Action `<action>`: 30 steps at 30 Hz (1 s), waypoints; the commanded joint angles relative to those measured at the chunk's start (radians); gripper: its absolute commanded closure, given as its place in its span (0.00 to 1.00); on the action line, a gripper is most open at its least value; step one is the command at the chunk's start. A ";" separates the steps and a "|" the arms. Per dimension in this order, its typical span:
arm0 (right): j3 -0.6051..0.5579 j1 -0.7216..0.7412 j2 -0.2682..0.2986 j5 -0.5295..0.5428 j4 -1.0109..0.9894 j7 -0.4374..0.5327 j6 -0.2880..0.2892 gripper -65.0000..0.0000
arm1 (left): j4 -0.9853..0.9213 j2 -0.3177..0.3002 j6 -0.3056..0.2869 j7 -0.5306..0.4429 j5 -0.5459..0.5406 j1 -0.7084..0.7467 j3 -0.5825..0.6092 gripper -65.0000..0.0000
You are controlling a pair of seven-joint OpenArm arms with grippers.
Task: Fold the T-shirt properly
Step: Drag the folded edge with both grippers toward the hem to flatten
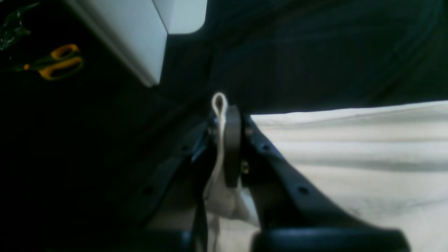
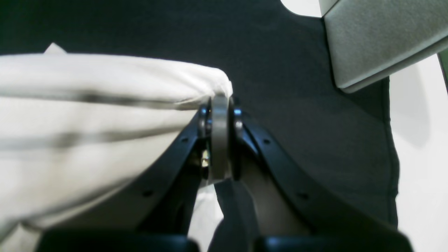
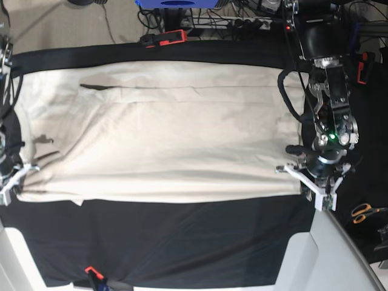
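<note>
the t-shirt [image 3: 157, 133] lies spread wide across the black table cloth [image 3: 182, 242], cream and a bit wrinkled, reaching almost from one side of the table to the other; the left gripper [image 1: 224, 112] has its jaws pressed together on a thin pinch of the shirt's edge, a small loop of cloth poking up past the tips; the right gripper [image 2: 219, 105] is likewise clamped tight on a bunched corner of the shirt at the opposite end; a pair of orange-handled scissors [image 3: 365, 212] sits off to the side, well apart from the shirt.
</note>
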 commanded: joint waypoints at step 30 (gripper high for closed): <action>0.016 -0.200 -0.008 0.014 0.314 -0.260 -0.016 1.00 | 0.108 -0.021 -0.085 0.053 0.015 0.142 0.047 1.00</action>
